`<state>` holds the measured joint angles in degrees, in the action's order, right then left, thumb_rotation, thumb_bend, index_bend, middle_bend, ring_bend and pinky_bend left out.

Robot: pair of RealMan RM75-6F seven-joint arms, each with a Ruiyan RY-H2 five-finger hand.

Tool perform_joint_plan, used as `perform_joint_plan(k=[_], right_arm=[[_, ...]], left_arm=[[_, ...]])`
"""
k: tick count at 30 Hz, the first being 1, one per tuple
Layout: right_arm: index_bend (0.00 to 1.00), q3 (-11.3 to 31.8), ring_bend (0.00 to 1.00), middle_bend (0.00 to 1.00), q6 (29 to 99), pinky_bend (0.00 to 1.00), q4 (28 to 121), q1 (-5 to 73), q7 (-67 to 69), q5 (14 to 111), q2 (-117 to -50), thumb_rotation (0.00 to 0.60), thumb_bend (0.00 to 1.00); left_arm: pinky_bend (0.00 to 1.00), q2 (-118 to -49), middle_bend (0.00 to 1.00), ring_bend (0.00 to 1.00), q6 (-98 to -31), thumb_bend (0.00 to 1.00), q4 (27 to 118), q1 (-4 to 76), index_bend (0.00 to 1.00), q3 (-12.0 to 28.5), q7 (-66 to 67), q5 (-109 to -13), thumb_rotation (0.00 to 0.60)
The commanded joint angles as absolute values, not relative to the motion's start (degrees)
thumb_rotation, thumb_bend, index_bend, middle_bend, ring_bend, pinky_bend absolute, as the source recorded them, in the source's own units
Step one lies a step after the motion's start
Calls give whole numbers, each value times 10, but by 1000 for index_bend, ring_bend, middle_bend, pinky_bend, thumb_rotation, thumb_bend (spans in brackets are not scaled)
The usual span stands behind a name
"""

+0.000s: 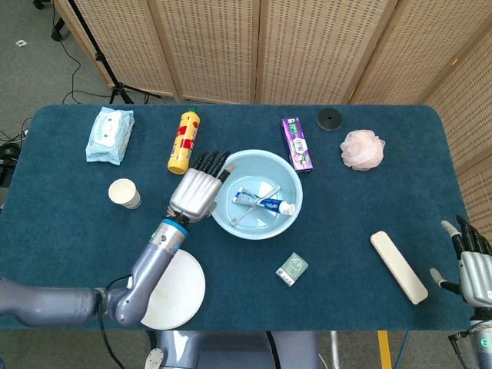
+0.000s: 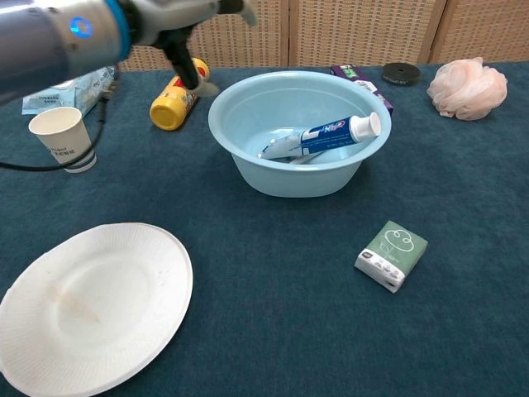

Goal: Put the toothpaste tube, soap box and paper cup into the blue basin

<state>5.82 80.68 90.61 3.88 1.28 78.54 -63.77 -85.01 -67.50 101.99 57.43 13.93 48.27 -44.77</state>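
The toothpaste (image 1: 264, 202) lies in the basin (image 1: 290, 217). The left hand (image 1: 197, 189) (empty, fingers spread) hangs at the basin's 9 o'clock. The cup (image 1: 124, 193) and soap box (image 1: 292, 269) are left.

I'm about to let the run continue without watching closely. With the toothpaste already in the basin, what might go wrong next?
1. The left hand hangs right beside the blue basin; swinging toward the paper cup, it might clip the rim or the yellow bottle.
2. The cup is light and upright, so a poor grasp may tip or crush it.
3. The soap box lies flat, hard for fingers to get under.
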Motion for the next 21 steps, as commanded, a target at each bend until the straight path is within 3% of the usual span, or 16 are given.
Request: perform_joint_plan(k=[1, 7, 14, 21], right_arm=[[107, 55, 0, 0, 809, 113, 917, 40, -4, 792, -639, 600, 260], [107, 48, 0, 0, 810, 113, 928, 42, -30, 802, -643, 600, 260], [107, 43, 0, 0, 809, 113, 937, 43, -51, 805, -645, 600, 260], [107, 40, 0, 0, 812, 113, 945, 43, -71, 808, -645, 600, 260]], left_arm=[[91, -774, 0, 0, -717, 270, 1086, 504, 50, 78, 449, -490, 600], [91, -715, 0, 0, -746, 281, 1115, 437, 50, 5, 420, -557, 600], [91, -686, 0, 0, -775, 293, 1130, 369, 50, -40, 357, -609, 600], [91, -692, 0, 0, -847, 293, 1112, 285, 50, -80, 299, -689, 600]])
